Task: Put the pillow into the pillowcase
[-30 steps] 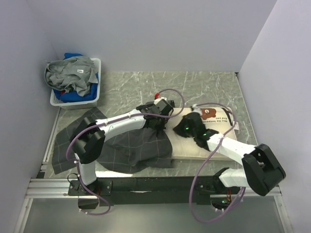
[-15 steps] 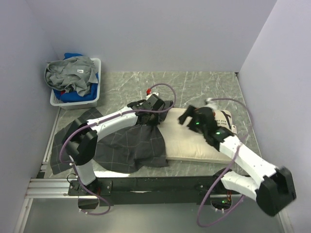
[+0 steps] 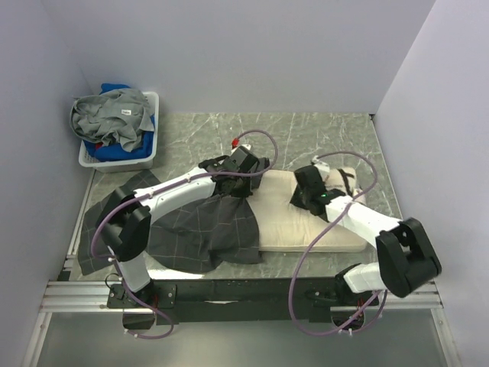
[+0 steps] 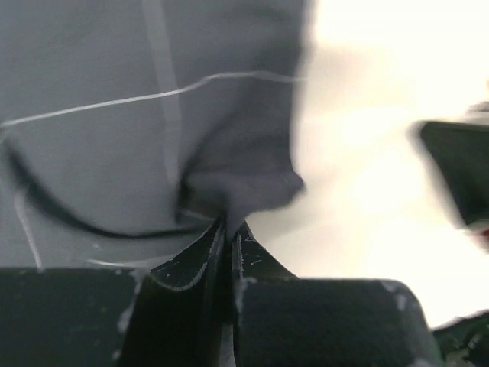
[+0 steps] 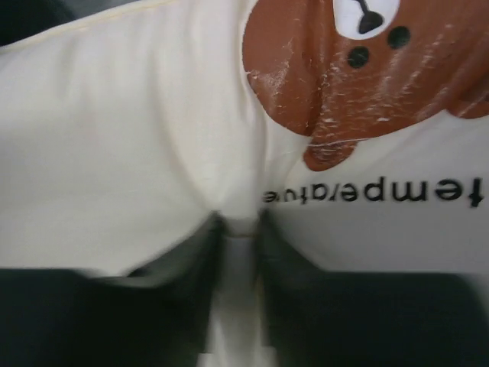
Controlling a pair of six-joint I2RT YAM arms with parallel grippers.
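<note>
- Pillowcase [image 3: 199, 229] lies directly left of the pillow [image 3: 306, 225]. Its right hem meets the pillow's left end, but I cannot tell whether it laps over or only touches.
- The pillow's long axis runs left to right across the table [image 3: 321, 134], parallel to the near edge. Any sleeving, I judge, must travel along that axis.
- The left gripper [image 4: 229, 225] is clamped tight on a pinch of dark hem, at the far side of that meeting line (the fold sits right between its tips).
- The right gripper [image 5: 241, 229] is nipped on a small fold of the cream cover, just short of the bear face [image 5: 359, 76], a little left of the pillow's middle.
- The right arm is nearer the pillow's body, and the left is nearer the opening.
- Nearly all of the pillow shows bare, so the task looks barely begun.
- Count: one pillow, one pillowcase, two grippers, and one basket [image 3: 122, 163] of clothes at the far-left corner.
</note>
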